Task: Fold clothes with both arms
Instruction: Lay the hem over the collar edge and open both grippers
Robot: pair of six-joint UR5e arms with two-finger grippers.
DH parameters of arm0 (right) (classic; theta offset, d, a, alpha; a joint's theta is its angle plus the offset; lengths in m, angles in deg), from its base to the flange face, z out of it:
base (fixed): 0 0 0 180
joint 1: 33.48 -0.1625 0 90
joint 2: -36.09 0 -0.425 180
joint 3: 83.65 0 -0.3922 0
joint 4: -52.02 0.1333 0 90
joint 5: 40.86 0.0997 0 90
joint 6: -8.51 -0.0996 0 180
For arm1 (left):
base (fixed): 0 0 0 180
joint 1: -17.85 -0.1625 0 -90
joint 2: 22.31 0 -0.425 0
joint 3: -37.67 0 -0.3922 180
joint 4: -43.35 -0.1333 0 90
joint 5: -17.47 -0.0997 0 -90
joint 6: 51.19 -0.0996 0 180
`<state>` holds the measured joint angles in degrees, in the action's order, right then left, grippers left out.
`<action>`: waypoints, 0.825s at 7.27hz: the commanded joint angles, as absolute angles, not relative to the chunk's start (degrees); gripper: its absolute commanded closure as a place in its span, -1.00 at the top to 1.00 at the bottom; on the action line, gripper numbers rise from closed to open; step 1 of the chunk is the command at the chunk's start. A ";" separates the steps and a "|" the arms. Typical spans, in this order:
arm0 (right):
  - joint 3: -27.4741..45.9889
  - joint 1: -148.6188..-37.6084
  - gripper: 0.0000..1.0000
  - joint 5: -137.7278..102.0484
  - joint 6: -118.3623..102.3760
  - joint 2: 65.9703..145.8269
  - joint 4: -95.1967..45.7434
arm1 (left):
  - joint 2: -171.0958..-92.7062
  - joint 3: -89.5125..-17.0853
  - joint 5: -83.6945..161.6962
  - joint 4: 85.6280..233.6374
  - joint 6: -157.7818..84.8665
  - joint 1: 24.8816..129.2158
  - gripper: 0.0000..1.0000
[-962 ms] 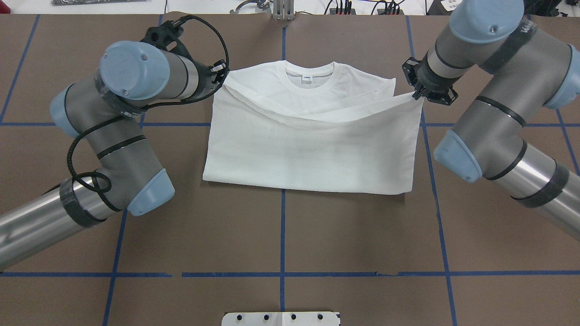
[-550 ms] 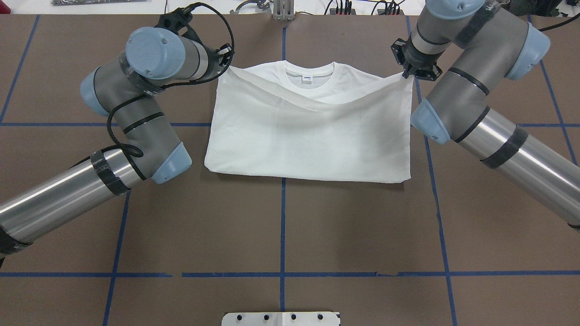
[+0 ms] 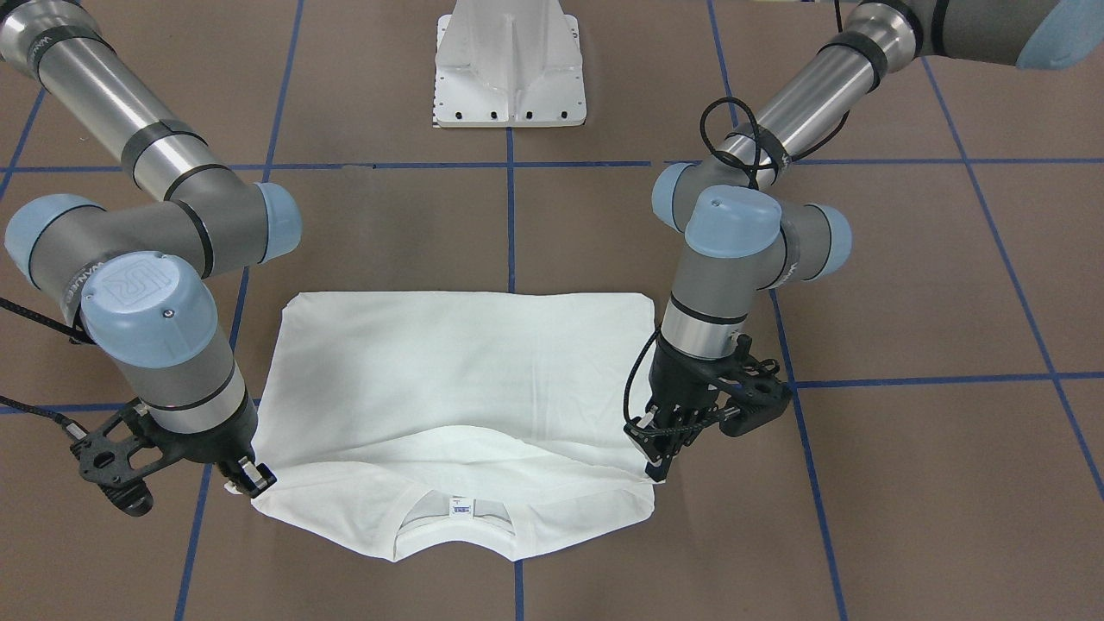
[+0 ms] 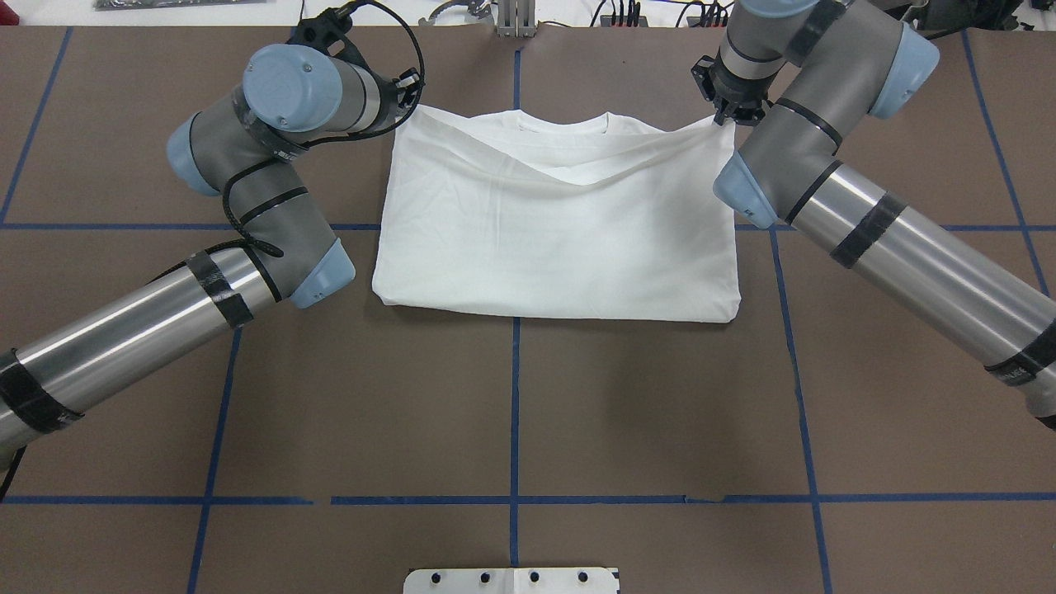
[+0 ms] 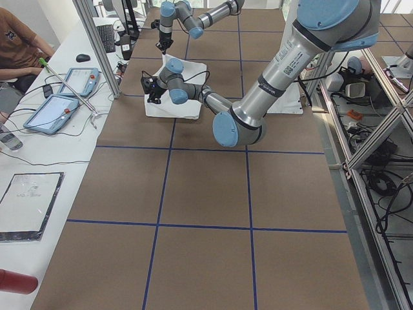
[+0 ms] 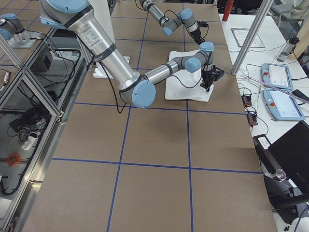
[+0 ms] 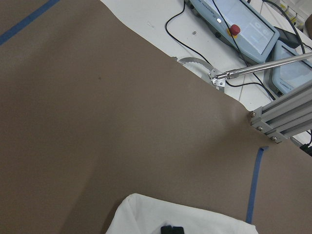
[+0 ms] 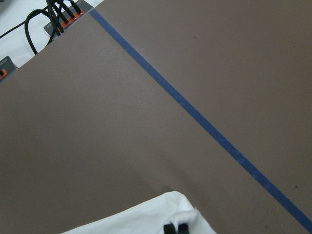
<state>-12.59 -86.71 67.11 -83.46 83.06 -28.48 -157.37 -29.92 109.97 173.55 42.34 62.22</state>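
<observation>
The white T-shirt (image 4: pixel 561 239) lies on the brown table, folded over on itself, its top layer sagging in the middle. Its ribbed neck and small label (image 3: pixel 460 507) show in the front-facing view; no text shows. My left gripper (image 4: pixel 410 106) is shut on the top layer's corner at the shirt's far left shoulder, also seen in the front-facing view (image 3: pixel 655 466). My right gripper (image 4: pixel 724 120) is shut on the other corner at the far right shoulder (image 3: pixel 250 483). Each wrist view shows closed fingertips (image 7: pixel 171 230) (image 8: pixel 175 229) on white cloth.
The white pedestal base (image 3: pixel 511 65) stands at the table's near edge. An aluminium frame post (image 4: pixel 513 16), cables and operators' tablets (image 5: pixel 64 97) line the far edge. Blue tape lines (image 4: pixel 515 412) grid the brown table.
Both grippers have carried the top layer's corners away from the robot, up to the shoulders. The layer now covers the neck label in the overhead view.
</observation>
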 commanded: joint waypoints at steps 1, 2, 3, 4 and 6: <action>-14.21 -86.57 -1.00 66.98 -83.16 82.32 -28.22 | -157.57 -27.03 109.93 176.76 42.24 62.33 -1.00; -14.65 -86.57 -1.00 67.07 -83.16 82.06 -28.22 | -157.48 -26.76 110.02 177.03 42.24 62.24 -1.00; -15.44 -86.48 -1.00 67.07 -83.16 81.97 -28.05 | -157.40 -25.97 110.02 177.12 42.15 62.24 -1.00; -16.14 -86.13 -1.00 66.81 -83.07 81.88 -26.40 | -157.05 -25.88 110.02 178.86 42.06 62.06 -1.00; -18.26 -85.34 -0.92 66.54 -82.99 81.97 -24.97 | -156.78 -25.26 110.02 179.32 41.54 62.06 -1.00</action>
